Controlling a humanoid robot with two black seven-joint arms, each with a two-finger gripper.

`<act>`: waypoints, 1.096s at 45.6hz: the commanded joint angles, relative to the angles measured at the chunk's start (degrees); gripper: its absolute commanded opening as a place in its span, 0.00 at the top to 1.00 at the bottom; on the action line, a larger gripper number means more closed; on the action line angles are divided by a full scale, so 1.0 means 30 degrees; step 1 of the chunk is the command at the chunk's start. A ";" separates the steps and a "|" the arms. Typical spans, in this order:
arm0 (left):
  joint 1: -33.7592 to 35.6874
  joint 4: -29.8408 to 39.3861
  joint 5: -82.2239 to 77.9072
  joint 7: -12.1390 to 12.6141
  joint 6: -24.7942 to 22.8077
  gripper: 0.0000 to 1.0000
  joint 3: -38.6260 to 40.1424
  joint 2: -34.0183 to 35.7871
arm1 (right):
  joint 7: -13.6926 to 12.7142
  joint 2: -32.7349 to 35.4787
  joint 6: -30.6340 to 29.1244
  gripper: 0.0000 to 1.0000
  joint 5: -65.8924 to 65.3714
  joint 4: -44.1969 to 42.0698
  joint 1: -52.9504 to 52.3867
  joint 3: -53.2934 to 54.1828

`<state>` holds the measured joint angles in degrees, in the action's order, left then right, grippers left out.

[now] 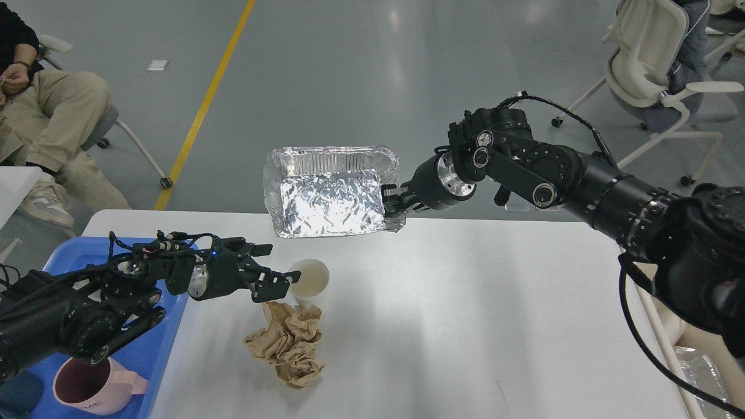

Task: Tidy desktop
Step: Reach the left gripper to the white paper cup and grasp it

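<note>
In the head view, the desktop filled the lower part of the frame, a white tabletop with rounded corners. The right gripper was clamped on the right rim of a foil tray, holding it in the air above the far edge of the desktop, tilted so its crinkled inside faced the camera; nothing lay in it. Below it a white paper cup stood upright on the desktop, and its inside looked empty. A crumpled brown paper wad lay just in front of the cup, touching its base. The left gripper hung with its jaws parted just left of the cup's rim, one finger above and one below, close to the cup but with no clear contact. At the left edge of the desktop sat a blue plastic tray, largely covered by the left arm. In its near corner stood a pink mug with a dark interior, its handle pointing right; whether it held anything could not be told.
</note>
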<state>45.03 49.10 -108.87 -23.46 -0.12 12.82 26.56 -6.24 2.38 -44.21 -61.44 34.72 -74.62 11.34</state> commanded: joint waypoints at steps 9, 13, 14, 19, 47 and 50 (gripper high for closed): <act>-0.0390 -0.1132 0.0959 -0.0237 0.0802 0.09 -0.0056 -0.0358 | 0.0000 -0.0002 0.0000 1.00 0.0000 0.0029 0.0117 0.0001; -0.0420 -0.1308 0.0989 -0.0266 0.1066 0.10 -0.0026 -0.0591 | 0.0000 -0.0002 0.0029 1.00 0.0029 0.0029 0.0117 0.0001; -0.0420 -0.1337 0.0989 -0.0295 0.1124 0.11 -0.0026 -0.0621 | 0.0000 -0.0002 0.0058 1.00 0.0029 0.0029 0.0117 0.0001; -0.0595 -0.1484 0.1339 -0.0295 0.1418 0.13 -0.0055 -0.0826 | 0.0029 0.0028 0.0058 1.00 0.0029 0.0029 0.0117 0.0001; -0.0977 -0.2362 0.1691 -0.0764 0.2033 0.75 -0.1198 -0.0914 | 0.0000 0.0057 0.0059 1.00 0.0029 0.0088 0.0205 0.0001; -0.0977 -0.2859 0.1809 -0.0793 0.2033 0.81 -0.1257 -0.0943 | 0.0000 0.0057 0.0088 1.00 0.0029 0.0058 0.0205 0.0030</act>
<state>42.03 42.14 -103.98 -25.69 5.89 9.72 23.72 -6.23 2.55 -43.96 -61.34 34.97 -74.01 11.34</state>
